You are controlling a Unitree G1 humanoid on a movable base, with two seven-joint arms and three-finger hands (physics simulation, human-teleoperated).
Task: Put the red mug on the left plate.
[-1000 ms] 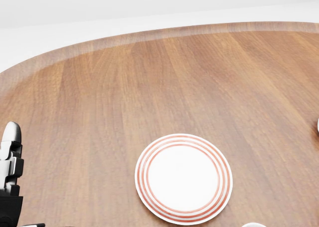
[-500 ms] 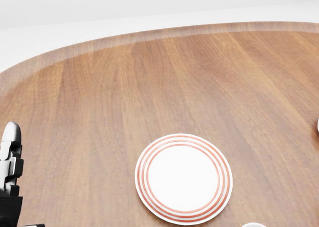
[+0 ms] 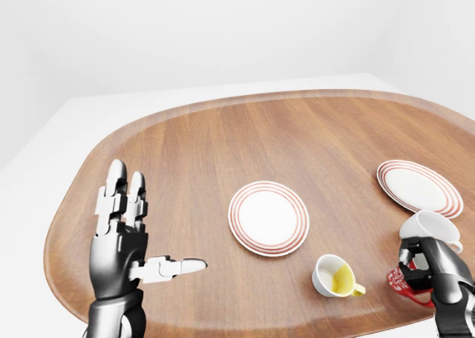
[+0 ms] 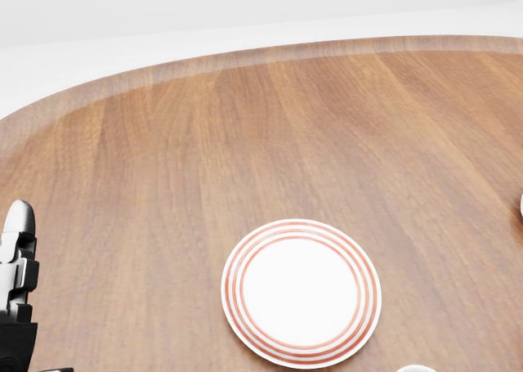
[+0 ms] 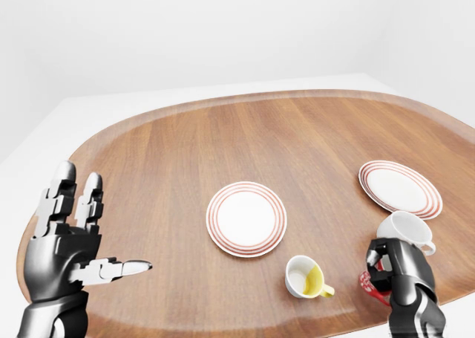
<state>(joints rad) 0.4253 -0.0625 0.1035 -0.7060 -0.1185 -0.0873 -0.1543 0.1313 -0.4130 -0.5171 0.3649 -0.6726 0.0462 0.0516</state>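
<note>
The red mug stands near the table's bottom right edge in the left-eye view, mostly hidden by my right hand, whose fingers curl round it. The left plate, white with red rings, lies flat at the middle of the table and is empty; it also shows in the head view. My left hand is open and empty, fingers spread upward, well to the left of that plate.
A second ringed plate lies at the right. A white mug sits just above my right hand. A white mug with a yellow inside stands between the red mug and the left plate. The wooden table has a raised rim.
</note>
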